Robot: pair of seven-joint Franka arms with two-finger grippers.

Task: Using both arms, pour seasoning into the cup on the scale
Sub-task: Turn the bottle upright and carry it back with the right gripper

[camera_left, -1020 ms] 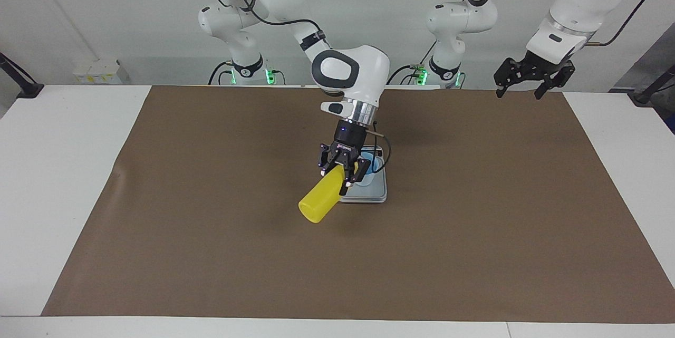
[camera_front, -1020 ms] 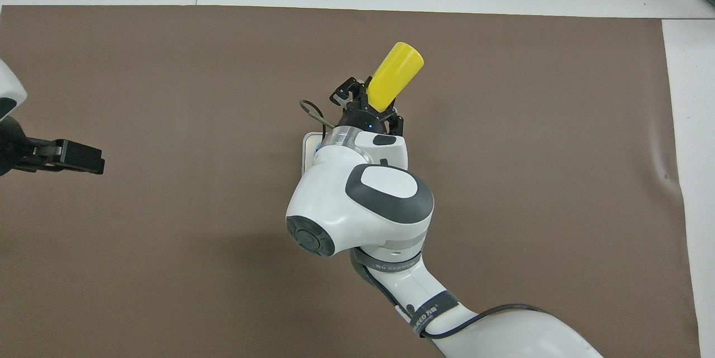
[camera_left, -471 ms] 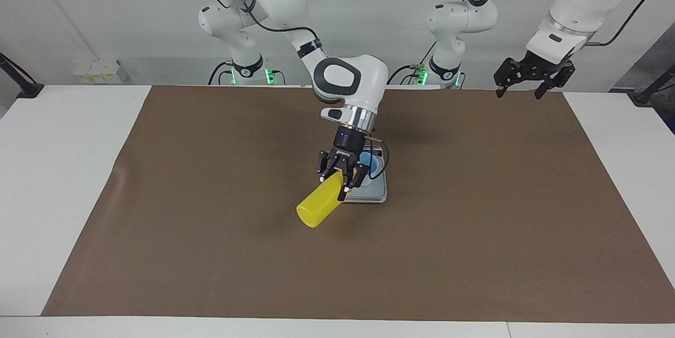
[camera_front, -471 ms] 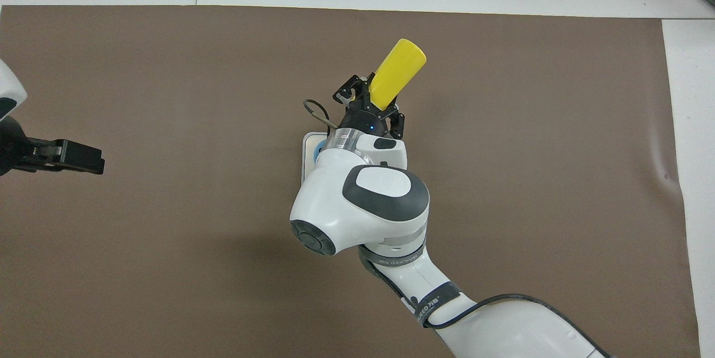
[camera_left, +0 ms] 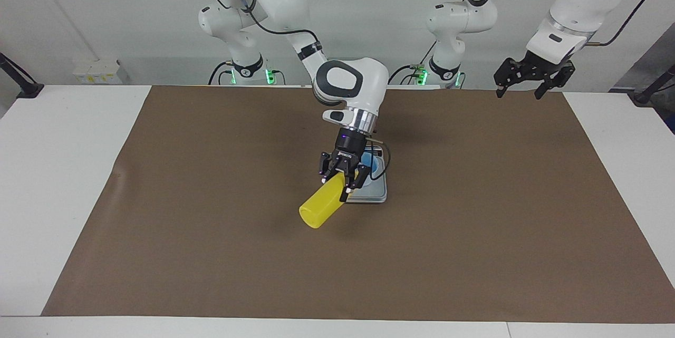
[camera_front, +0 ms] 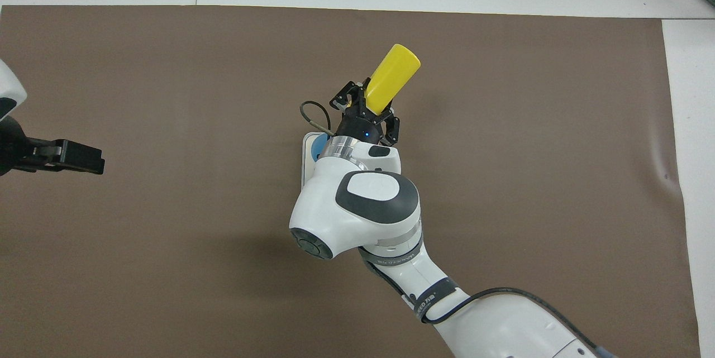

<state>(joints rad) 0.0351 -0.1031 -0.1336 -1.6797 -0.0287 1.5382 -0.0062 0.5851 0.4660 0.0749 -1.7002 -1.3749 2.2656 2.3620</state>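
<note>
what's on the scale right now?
The cup stands on the scale. The right gripper, holding the tilted seasoning, covers much of both; the cup's contents aren't visible.

You have the yellow squeeze bottle [camera_left: 322, 203] clamped near its cap end in the right tool [camera_left: 342, 180], tilted steeply with its flat base up and out toward 7 o'clock in the facing view, its nozzle end hidden at the tool. At 2 o'clock from the bottle's base, the light-blue cup [camera_left: 373, 165] stands on the silver-grey scale [camera_left: 375, 192], partly hidden by the tool. The scale lies flat mid-bench on the brown mat. In the overhead view only a sliver of cup [camera_front: 318, 146] shows.
</note>
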